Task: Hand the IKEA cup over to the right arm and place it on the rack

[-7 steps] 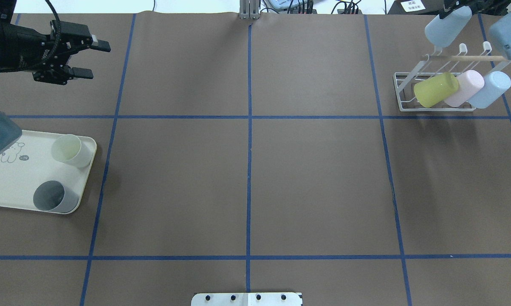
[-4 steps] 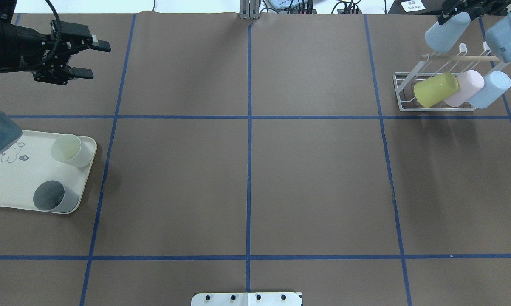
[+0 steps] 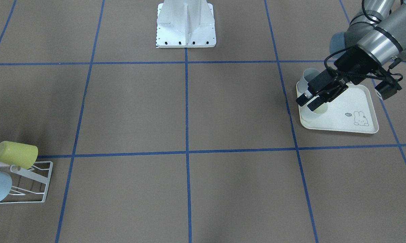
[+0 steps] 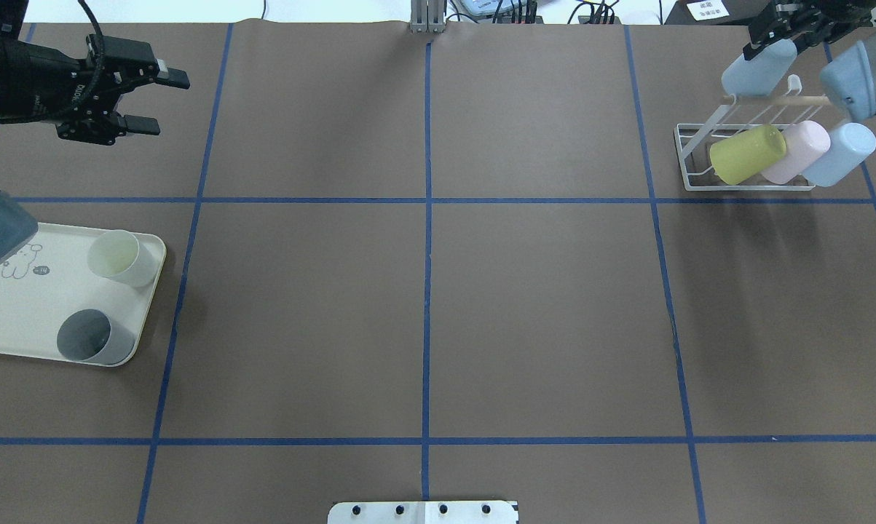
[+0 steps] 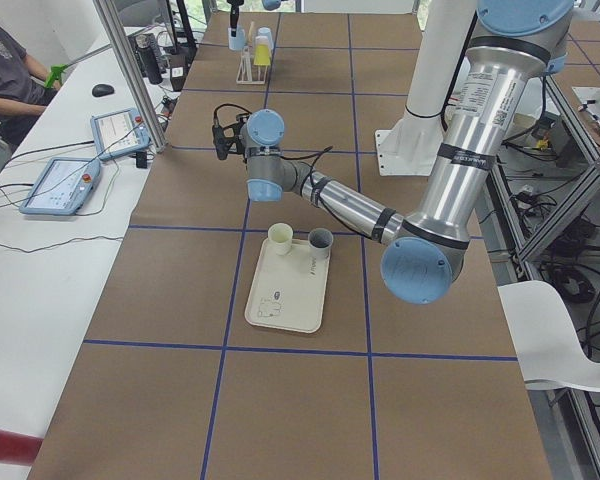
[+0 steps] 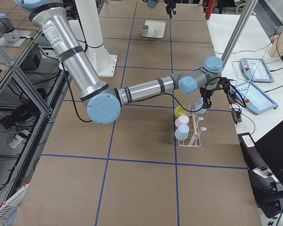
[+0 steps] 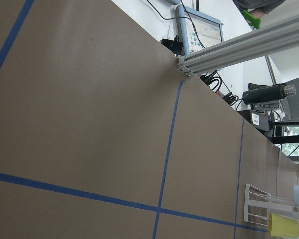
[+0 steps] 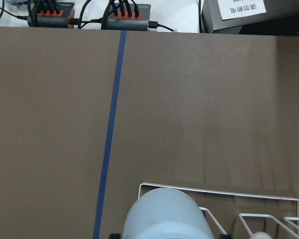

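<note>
Clenched on the pale blue cup (image 4: 747,71), the right gripper (image 4: 771,38) holds it slanted with the rack (image 4: 689,164) just below its lower end, the released left gripper (image 4: 174,102) well apart.

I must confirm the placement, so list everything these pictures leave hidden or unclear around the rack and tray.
- Right wrist view: the blue cup fills the bottom edge, hiding the fingers of the right gripper and whether the cup sits on a prong.
- Front-facing view: the rack is cut by the left edge, so its far side is missing.
- Front-facing view: the left gripper covers part of the cream cup on the tray.
</note>
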You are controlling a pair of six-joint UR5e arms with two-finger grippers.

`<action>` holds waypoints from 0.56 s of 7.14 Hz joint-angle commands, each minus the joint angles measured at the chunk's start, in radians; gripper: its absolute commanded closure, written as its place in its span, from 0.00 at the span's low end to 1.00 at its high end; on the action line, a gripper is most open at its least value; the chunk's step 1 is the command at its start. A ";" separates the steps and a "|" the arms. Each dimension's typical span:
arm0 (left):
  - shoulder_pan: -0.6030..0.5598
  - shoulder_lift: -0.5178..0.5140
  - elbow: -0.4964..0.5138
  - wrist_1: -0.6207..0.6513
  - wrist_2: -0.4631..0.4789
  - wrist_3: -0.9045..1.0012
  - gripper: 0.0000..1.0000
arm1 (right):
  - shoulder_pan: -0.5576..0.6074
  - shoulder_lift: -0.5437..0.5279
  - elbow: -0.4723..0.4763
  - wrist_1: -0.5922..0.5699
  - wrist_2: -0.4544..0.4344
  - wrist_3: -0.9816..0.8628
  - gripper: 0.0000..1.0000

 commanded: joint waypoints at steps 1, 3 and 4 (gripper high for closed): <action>0.000 0.002 -0.002 -0.002 0.000 0.000 0.00 | -0.012 0.000 -0.013 0.002 -0.001 0.001 0.42; 0.000 0.006 -0.002 -0.005 0.000 0.002 0.00 | -0.027 0.001 -0.015 0.002 -0.021 0.003 0.15; 0.000 0.008 0.000 -0.005 0.000 0.002 0.00 | -0.035 0.003 -0.015 0.002 -0.042 0.006 0.07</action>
